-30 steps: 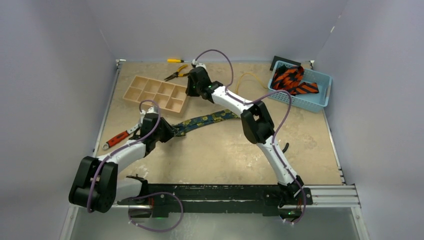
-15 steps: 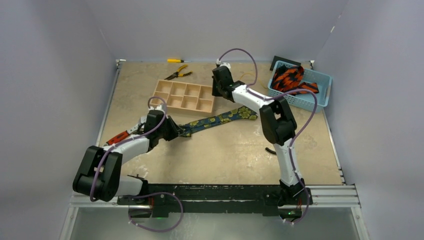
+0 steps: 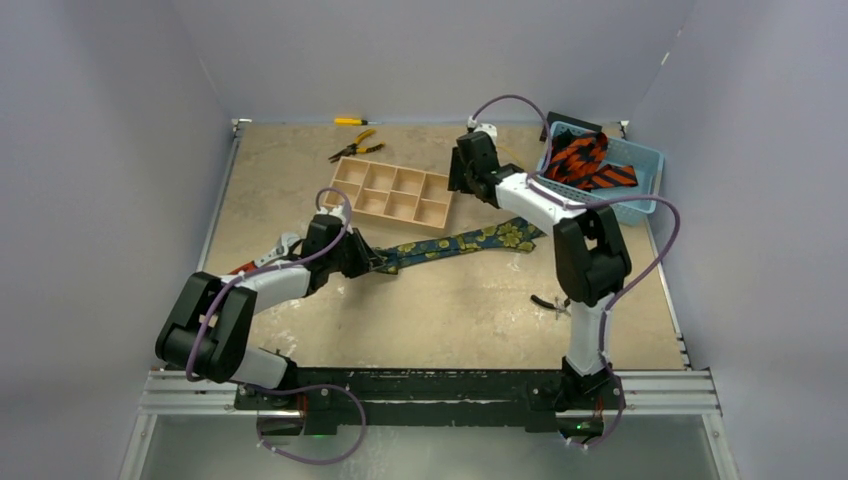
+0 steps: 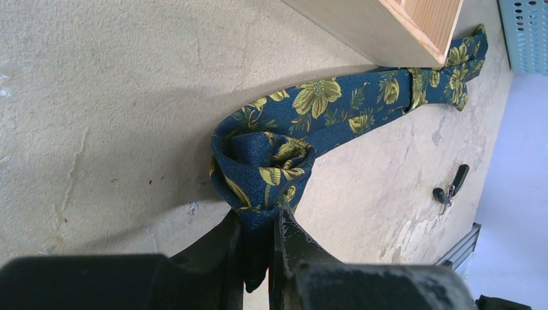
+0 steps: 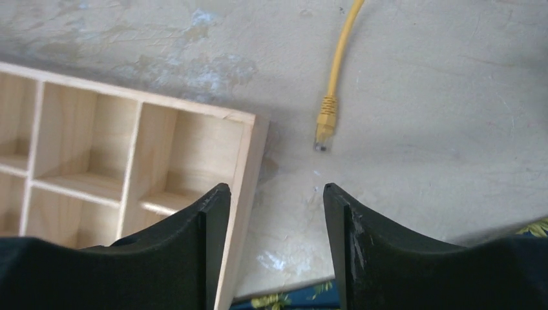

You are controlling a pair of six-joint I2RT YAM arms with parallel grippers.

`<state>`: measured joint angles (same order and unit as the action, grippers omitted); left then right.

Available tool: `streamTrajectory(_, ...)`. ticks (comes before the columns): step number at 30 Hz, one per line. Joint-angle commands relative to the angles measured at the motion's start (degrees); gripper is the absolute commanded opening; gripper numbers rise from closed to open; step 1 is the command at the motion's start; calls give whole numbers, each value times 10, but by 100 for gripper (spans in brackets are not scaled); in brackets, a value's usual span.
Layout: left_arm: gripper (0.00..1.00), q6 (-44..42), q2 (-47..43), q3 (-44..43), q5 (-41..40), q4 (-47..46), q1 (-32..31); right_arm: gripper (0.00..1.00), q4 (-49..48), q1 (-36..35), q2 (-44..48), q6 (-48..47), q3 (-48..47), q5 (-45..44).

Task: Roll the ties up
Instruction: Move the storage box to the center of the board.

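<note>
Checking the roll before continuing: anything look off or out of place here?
The left tool pinches the navy tie in a lopsided bunch, not a neat coil. The wooden tray lies skewed beside the tie, and a loose yellow cable rests near its corner.

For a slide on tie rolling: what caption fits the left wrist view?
Left gripper pinches the partly rolled end of a navy floral tie, which trails past a wooden tray.

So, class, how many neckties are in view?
2 visible: a navy floral tie on the table, its end in the left gripper, and an orange-black striped tie in the blue basket; that bundle may hide more.
</note>
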<state>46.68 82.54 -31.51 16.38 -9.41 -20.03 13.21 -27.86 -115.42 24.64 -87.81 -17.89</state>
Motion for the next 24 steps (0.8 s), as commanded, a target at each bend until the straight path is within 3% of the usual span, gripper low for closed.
streamTrajectory(1,0,-17,0,-18,15,-23,-3,60,-23,-8,72,18,46,28)
streamTrajectory(6,0,-16,7,-17,21,-29,-8,59,-34,-27,77,15,80,94)
streamTrajectory(17,0,-17,7,-10,22,-38,-15,46,-10,-43,44,8,114,106)
streamTrajectory(24,0,-22,11,-14,30,-34,-15,37,-11,-25,58,2,138,30)
